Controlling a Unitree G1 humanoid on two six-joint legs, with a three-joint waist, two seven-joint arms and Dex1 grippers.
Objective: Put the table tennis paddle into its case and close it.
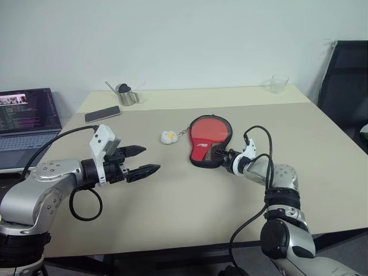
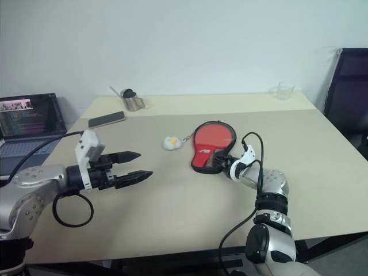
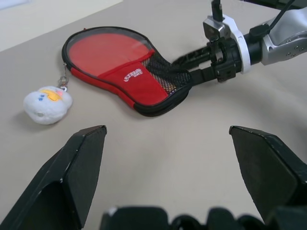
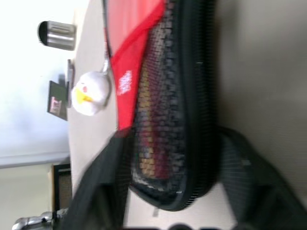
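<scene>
The big table (image 1: pixel 172 201) holds the red case (image 1: pixel 208 141), lying flat with the paddle's striped handle showing through its mesh. The right gripper (image 3: pixel 192 64) has its jaws around the case's narrow end. The left gripper (image 1: pixel 141 161) hangs well apart from it, jaws wide. A small white charm (image 1: pixel 168 137) lies beside the case.
</scene>
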